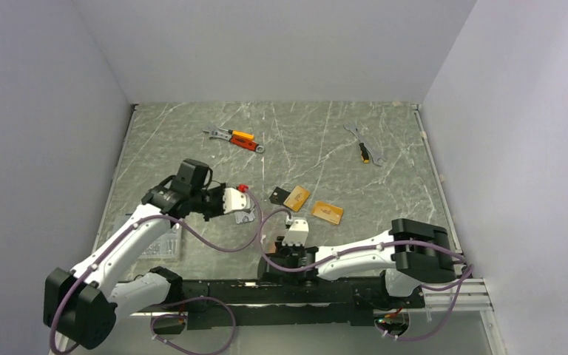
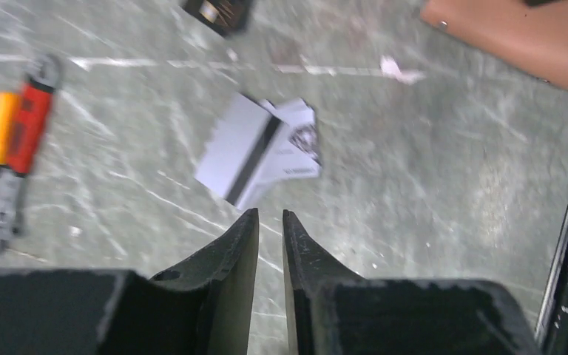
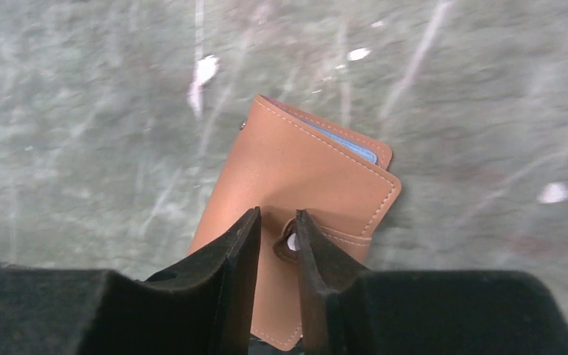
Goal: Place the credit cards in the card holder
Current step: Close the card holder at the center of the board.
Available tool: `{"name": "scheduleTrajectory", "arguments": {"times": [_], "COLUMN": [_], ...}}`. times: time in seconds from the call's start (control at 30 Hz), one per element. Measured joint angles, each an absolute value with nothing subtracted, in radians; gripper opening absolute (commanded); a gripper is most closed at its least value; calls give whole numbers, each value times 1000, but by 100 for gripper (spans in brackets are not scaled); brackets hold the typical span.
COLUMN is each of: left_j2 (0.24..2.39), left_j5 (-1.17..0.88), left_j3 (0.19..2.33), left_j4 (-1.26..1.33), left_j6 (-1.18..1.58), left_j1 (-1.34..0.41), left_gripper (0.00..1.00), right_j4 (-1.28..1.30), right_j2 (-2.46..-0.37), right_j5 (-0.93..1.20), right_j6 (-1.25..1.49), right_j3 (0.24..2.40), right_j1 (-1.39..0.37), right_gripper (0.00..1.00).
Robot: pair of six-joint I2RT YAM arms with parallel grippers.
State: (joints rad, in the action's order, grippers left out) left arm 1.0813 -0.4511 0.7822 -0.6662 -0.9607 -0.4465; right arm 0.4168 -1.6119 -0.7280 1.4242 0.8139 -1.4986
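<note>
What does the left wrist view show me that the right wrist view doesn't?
Only left wrist: the silver-grey card with a dark stripe, ahead of the left end effector, a black card at the top edge, and an orange-handled tool. Only right wrist: a pale snap and a pale blue edge tucked inside. Both: the card holder they belong to, just a corner in the left wrist view, and the marbled table.

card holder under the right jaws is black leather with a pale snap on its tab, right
Not black: the card holder is reddish-brown leather, as the right wrist view shows. The rest holds: under the right jaws, pale snap on its tab.
</note>
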Motion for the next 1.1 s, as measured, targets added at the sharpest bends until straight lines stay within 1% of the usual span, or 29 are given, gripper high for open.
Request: {"name": "scheduleTrajectory", "arguments": {"times": [0.13,0.2,0.27,0.43,0.6,0.8,0.97,1.1], "left_j2": [1038,1046,1059,1078,1092,1131,1131,1135], "left_j5": [-511,-530,-540,-566,-606,-627,-636,-657], "left_j3": [844,859,863,863,865,883,886,886], "left_j4": [-659,-676,-683,-701,-701,-702,-705,-713], "left_j6": [-933,-928,-926,-918,-902,-893,-892,-897], "left_j1": [-422,-417,-413,-400,-341,-304,-304,-304], "left_gripper": [27,27,27,27,27,28,26,22], "right_j4": [509,547,573,599,591,549,566,676], "right_j2": [-1555,-1544,-1539,-1518,-1423,-1337,-1273,-1197], "right_j5": [-708,-692,-672,-618,-562,-511,-490,-462], "right_j6": [1386,1342,1291,1168,1052,943,963,1053], "right_j3": [804,810,817,821,828,905,900,870], "right_j1": [-1457,-1425,-1393,-1310,-1232,-1153,-1116,-1097], "right_gripper": [57,67,72,75,78,77,75,73]}}
